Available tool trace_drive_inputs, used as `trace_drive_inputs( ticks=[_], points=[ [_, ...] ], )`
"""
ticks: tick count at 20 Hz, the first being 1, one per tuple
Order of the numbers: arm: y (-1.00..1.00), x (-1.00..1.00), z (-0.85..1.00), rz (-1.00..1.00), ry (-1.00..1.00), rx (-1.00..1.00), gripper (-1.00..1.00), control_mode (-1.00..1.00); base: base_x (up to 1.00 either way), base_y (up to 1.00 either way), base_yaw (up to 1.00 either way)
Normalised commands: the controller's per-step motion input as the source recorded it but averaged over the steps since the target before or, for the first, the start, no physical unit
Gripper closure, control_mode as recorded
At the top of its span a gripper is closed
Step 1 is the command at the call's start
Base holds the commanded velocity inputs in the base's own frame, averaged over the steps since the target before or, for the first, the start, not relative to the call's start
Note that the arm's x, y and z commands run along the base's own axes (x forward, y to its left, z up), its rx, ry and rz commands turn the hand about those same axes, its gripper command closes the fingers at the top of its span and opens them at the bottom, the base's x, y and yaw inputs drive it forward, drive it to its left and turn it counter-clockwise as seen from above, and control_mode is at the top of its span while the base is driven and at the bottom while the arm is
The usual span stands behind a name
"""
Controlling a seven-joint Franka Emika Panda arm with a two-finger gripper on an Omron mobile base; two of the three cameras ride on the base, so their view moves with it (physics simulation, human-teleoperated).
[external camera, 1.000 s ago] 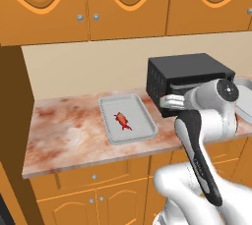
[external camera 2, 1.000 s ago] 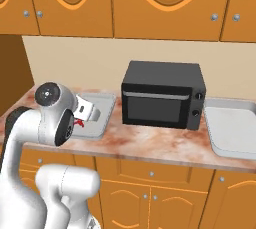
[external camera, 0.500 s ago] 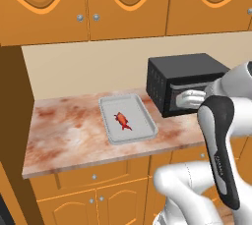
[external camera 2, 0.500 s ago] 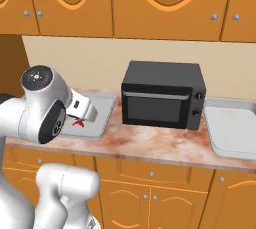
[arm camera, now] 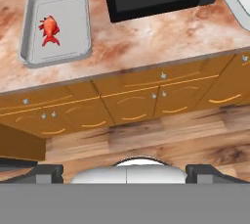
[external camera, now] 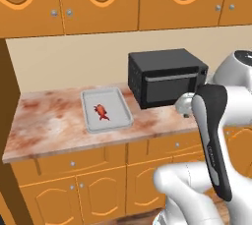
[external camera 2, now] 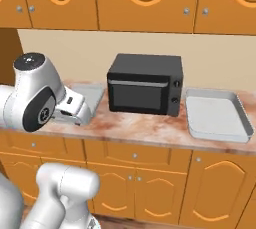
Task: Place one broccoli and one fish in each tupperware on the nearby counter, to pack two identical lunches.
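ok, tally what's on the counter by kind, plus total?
Trays: 2, one left of the microwave, one right of it
Fish: 1, red, lying in the left tray
Microwave: 1, black, door shut
Total: 4

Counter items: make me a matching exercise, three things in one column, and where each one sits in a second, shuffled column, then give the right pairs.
Things:
1. red fish
2. black microwave
3. grey tray without food

Places:
A. in the middle of the counter, between the two trays
B. at the counter's right end
C. lying in the left tray

Pairs: 1-C, 2-A, 3-B
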Motion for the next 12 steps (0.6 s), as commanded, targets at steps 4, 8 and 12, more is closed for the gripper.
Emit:
trace_drive_inputs(
  ticks=[4,8,12],
  points=[
    [0.0,0.0,0.0,0.0,0.0,0.0,-1.0,1.0,-0.6,-1.0,-0.03],
    [0.0,0.0,0.0,0.0,0.0,0.0,-1.0,1.0,-0.45,-1.0,-0.08],
    [0.0,0.0,0.0,0.0,0.0,0.0,-1.0,1.0,-0.52,-1.0,-0.08]
  ],
)
